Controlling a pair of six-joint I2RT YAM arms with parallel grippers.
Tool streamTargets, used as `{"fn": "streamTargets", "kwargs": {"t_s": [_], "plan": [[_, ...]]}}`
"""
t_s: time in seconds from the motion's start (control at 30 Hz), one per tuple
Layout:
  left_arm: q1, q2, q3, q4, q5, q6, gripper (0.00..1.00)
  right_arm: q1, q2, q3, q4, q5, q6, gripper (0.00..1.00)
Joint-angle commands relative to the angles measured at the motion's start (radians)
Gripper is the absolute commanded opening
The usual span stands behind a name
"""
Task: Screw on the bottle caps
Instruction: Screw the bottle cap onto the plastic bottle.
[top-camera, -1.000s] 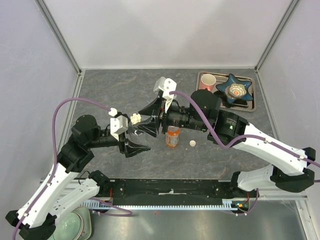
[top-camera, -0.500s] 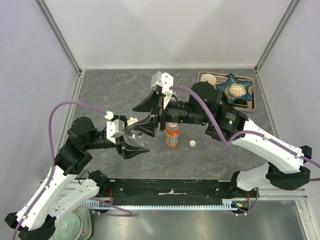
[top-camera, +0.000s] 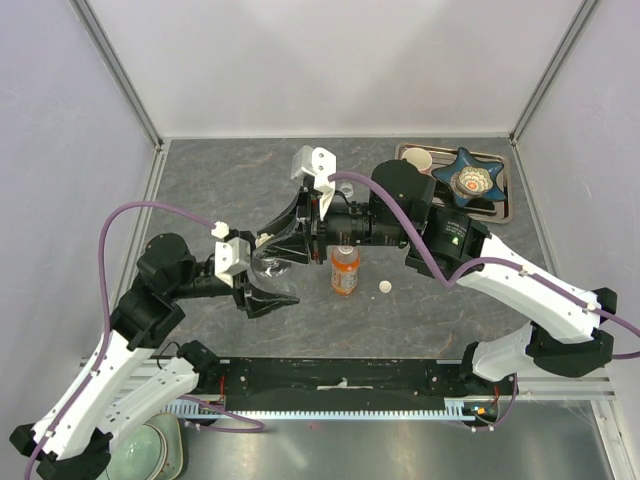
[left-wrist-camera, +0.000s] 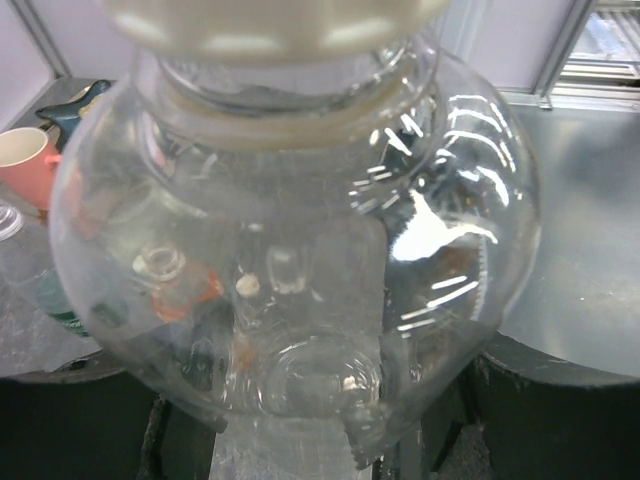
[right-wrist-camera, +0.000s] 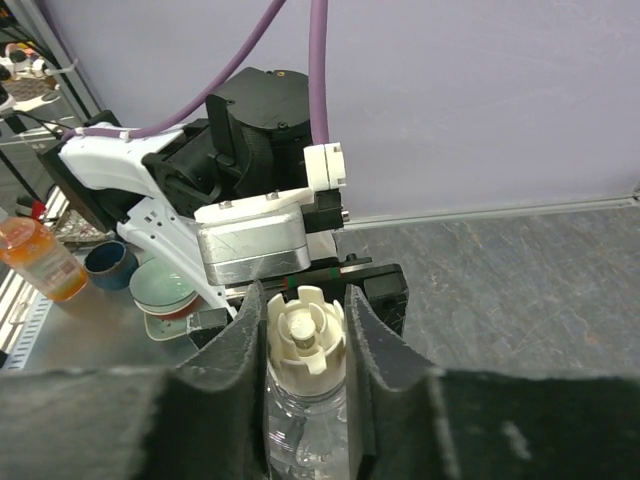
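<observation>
The right gripper (right-wrist-camera: 303, 302) is clamped on a small white round plastic cap (right-wrist-camera: 305, 338). Just past its fingertips, the left gripper (top-camera: 262, 280) grips the wide clear round plastic bottle (left-wrist-camera: 300, 260).

Clear bottle (left-wrist-camera: 300, 250) fills the left wrist view, its cap (left-wrist-camera: 270, 20) cropped by the top edge; from above, jaws hide most of it.

your light is bright and even; white glare streaks the clear bottle (left-wrist-camera: 300, 250), blurred, just ahead of the left gripper (top-camera: 267, 272).
</observation>
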Motion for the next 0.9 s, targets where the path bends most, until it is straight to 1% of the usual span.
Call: {"fn": "streamTargets", "kwargs": {"t_s": [0.0, 0.03, 0.17, 0.27, 0.3, 0.4, 0.43, 0.53, 0.57, 0.6, 0.67, 0.7, 0.73, 0.77, 0.8, 0.87], "plan": [[-0.004, -0.001, 0.036, 0.07, -0.063, -0.007, 0.23, -0.005, -0.005, 0.008, -0.031, 0.159, -0.002, 0.06], [-0.004, 0.002, 0.038, 0.073, -0.08, -0.012, 0.23, -0.005, -0.005, 0.005, -0.031, 0.182, 0.004, 0.0], [0.001, 0.01, 0.053, 0.097, -0.179, -0.036, 0.23, 0.008, -0.016, -0.045, -0.006, 0.314, 0.048, 0.0], [0.004, 0.02, 0.065, 0.1, -0.288, -0.049, 0.23, 0.057, -0.008, -0.059, 0.009, 0.483, 0.07, 0.0], [0.004, 0.025, 0.068, 0.103, -0.352, -0.049, 0.23, 0.1, 0.007, -0.061, 0.007, 0.614, 0.072, 0.0], [0.007, 0.027, 0.07, 0.109, -0.446, -0.049, 0.23, 0.174, 0.058, -0.045, -0.008, 0.829, 0.088, 0.0], [0.008, 0.027, 0.068, 0.112, -0.462, -0.047, 0.23, 0.188, 0.072, -0.041, -0.012, 0.938, 0.094, 0.0], [0.01, 0.022, 0.062, 0.112, -0.468, -0.049, 0.23, 0.22, 0.124, -0.016, -0.017, 1.035, 0.111, 0.0], [0.012, 0.019, 0.061, 0.109, -0.465, -0.049, 0.23, 0.223, 0.131, 0.001, -0.019, 1.034, 0.111, 0.0], [0.013, 0.017, 0.059, 0.104, -0.45, -0.05, 0.23, 0.225, 0.135, 0.01, -0.017, 1.022, 0.102, 0.09], [0.013, 0.007, 0.05, 0.092, -0.427, -0.044, 0.24, 0.223, 0.124, 0.03, -0.012, 0.991, 0.085, 0.29], [0.013, 0.004, 0.047, 0.089, -0.407, -0.041, 0.24, 0.222, 0.101, 0.033, -0.002, 0.971, 0.056, 0.37], [0.013, -0.001, 0.039, 0.087, -0.397, -0.041, 0.25, 0.222, 0.087, 0.035, 0.004, 0.953, 0.041, 0.4], [0.013, -0.007, 0.036, 0.086, -0.382, -0.041, 0.26, 0.222, 0.073, 0.036, 0.009, 0.894, 0.021, 0.45], [0.013, -0.009, 0.031, 0.086, -0.355, -0.043, 0.27, 0.222, 0.044, 0.036, 0.012, 0.867, 0.006, 0.55], [0.015, -0.015, 0.024, 0.089, -0.324, -0.053, 0.32, 0.222, 0.015, 0.025, 0.009, 0.798, -0.033, 0.66]]}}
